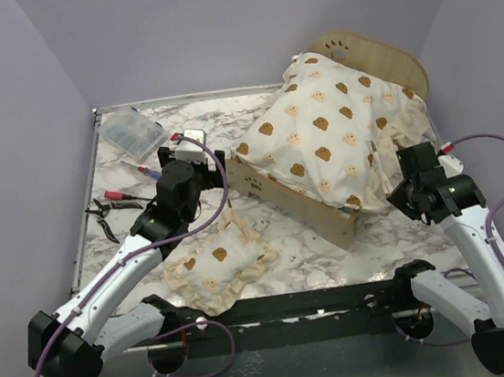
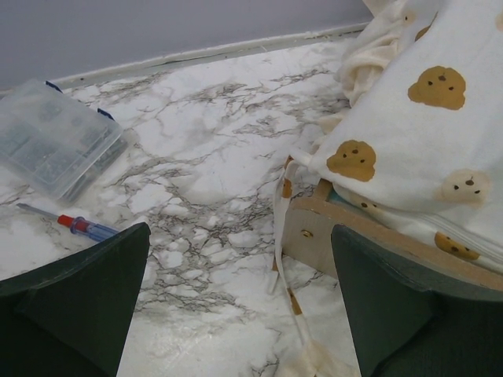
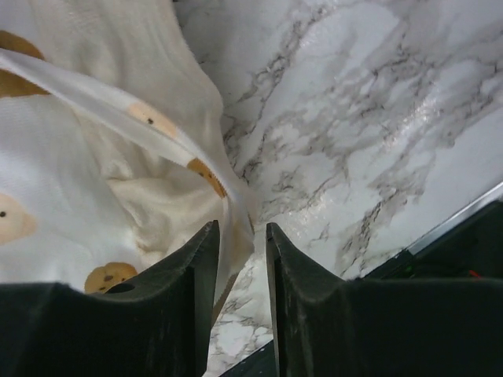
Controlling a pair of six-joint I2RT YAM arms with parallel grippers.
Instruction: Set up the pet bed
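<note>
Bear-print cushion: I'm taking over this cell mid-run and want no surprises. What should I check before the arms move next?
1. Grip of right pincer: none, opening near the ruffle of the cushion.
2. State of left pincer: ok, open, empty, above the table beside the pet bed.
3. Cushion seated: not ok, ruffle spills over the frame's right side.
4. Placement of small pillow: not ok, lies on the table before the bed.
5. The screwdriver and parts box: ok, apart from the bed.
</note>
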